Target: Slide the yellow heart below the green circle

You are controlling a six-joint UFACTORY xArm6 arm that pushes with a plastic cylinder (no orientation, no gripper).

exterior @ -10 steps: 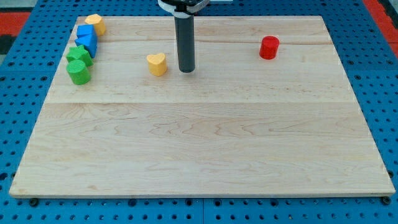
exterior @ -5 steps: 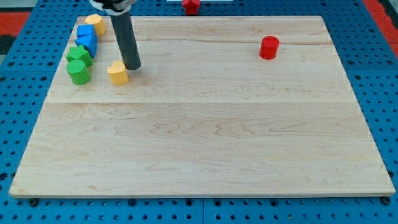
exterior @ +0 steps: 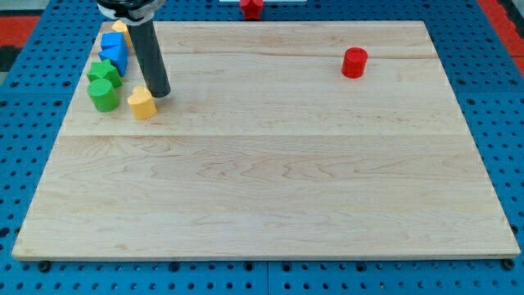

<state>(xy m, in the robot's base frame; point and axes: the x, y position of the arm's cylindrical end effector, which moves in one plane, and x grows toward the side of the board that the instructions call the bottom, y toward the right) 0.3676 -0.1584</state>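
Board (exterior: 270,172) of pale wood, resting on blue perforated base (exterior: 16,164). Dark rod (exterior: 150,57) descending from view's top left, ending in my tip (exterior: 160,93); no fingers or jaws on this rig, so nothing to open, close or grip. Cluster of blocks along board's left edge: green circle (exterior: 104,97) lowest, second green block (exterior: 104,74) just above it, blue blocks (exterior: 114,51) higher, further yellow block (exterior: 121,29) partly hidden behind rod. Red cylinder (exterior: 354,62) well apart, toward view's top right; red block (exterior: 251,7) beyond board's top edge. Yellow heart (exterior: 142,103) just beside green circle, on its right and slightly lower, not yet below it. Decisive relation: tip touching or nearly touching heart's upper right side, heart lying down-left of tip. Judged requirement: push toward view's bottom and left, so tip better placed above and right of heart; risk of nudging green circle.
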